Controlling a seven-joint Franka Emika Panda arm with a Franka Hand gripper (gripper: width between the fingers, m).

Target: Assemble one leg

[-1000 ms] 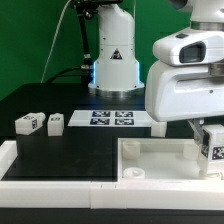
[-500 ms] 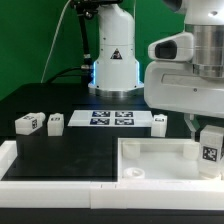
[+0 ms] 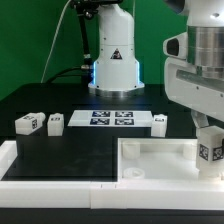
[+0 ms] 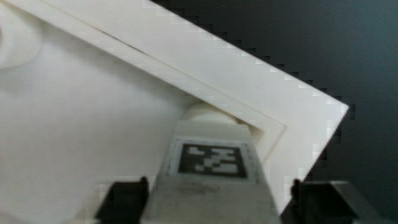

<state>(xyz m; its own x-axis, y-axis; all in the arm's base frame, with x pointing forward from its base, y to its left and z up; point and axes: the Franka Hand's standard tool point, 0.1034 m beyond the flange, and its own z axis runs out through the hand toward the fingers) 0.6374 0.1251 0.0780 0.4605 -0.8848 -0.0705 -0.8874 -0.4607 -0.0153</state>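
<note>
Arm (image 3: 200, 70) is at the corner of the tabletop (image 3: 150, 148), jaws clamped tight on the leg (image 3: 210, 152), so it looks about ready to seat it.

A robotics laboratory bench: a white robot arm (image 3: 113, 40), its base marked with a warning triangle (image 3: 115, 58), stands at the back of a black table (image 3: 80, 150) before a plain green backdrop (image 3: 30, 40). Cables (image 3: 62, 45) trail down beside it. A marker board (image 3: 111, 119) of printed black-and-white tags lies on the table, near a white block (image 3: 28, 123) bearing a similar tag.
</note>
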